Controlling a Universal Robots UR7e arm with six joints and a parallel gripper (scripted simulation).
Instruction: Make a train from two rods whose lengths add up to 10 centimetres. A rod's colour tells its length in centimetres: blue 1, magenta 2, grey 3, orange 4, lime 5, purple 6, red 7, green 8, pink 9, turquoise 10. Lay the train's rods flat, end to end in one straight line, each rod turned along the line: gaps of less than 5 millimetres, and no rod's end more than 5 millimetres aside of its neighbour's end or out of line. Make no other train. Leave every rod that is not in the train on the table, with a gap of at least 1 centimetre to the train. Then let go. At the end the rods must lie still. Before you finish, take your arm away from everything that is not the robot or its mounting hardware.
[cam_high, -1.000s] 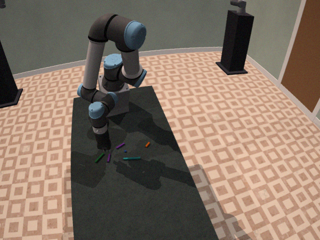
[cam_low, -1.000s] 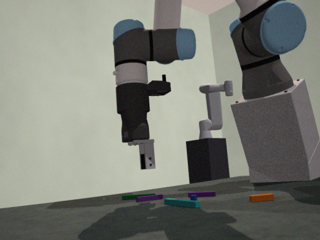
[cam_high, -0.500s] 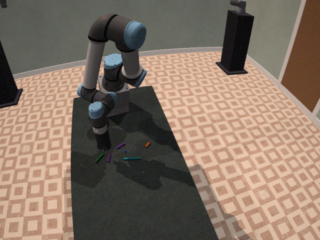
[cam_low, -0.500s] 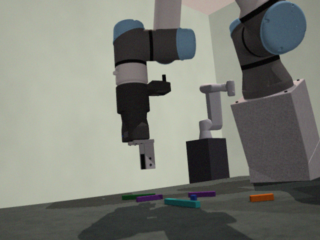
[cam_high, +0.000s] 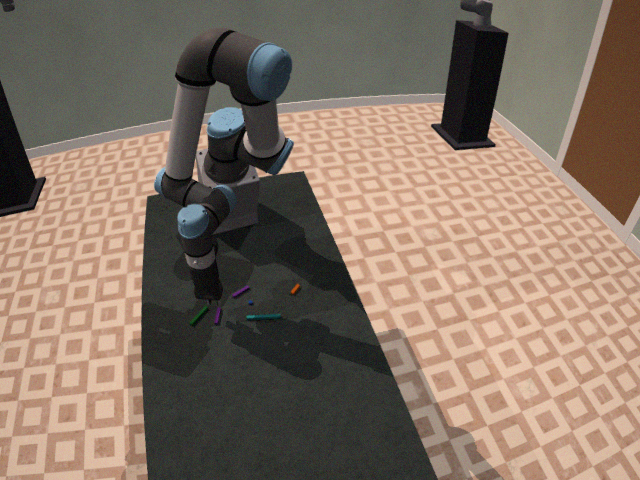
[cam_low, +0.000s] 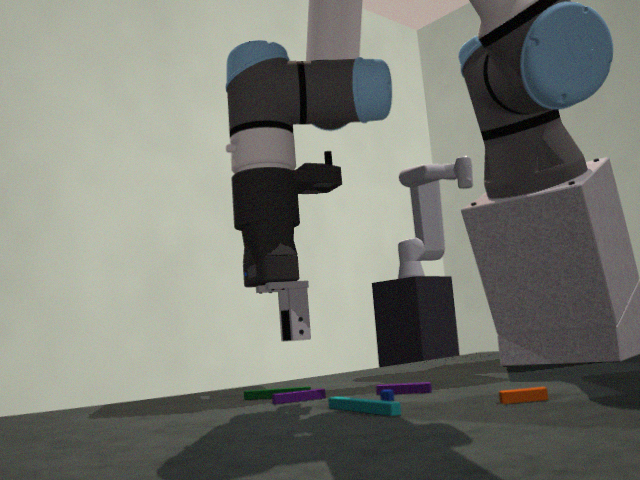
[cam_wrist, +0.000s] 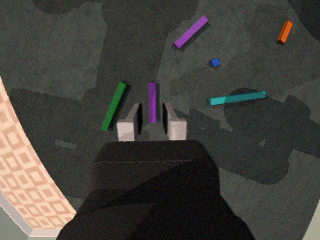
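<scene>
gripper (cam_wrist: 152, 123) hangs well above the table (cam_high: 268, 413), fingers about half apart with nothing between them. seen from the wrist, one purple rod (cam_wrist: 152, 102) lies straight ahead in the gap between the fingers, running along the view's depth. it looks lined up for a pinch across its narrow sides.

rods on the table: green (cam_wrist: 114, 106) just left of the fingers and close to that purple; a second purple (cam_wrist: 191, 31) further ahead and to the right; blue (cam_wrist: 215, 62) ahead right; turquoise (cam_wrist: 238, 98) off to the right; orange (cam_wrist: 284, 32) far ahead right, well apart from the rest.

judgement: purple and orange add to ten, so this is likely the approach to lift the near purple. to do it well, come straight down and keep the rod centred in the gap. the fingers should straddle its mid-length so it does not tip when lifted. watch the left finger: green is near and could get nudged. close only once the pads are level with the rod's sides. orange has room around it, a fair place to build the line. turquoise and blue should stay clear of it.

containers: none seen; every rod lies loose on the table.
</scene>
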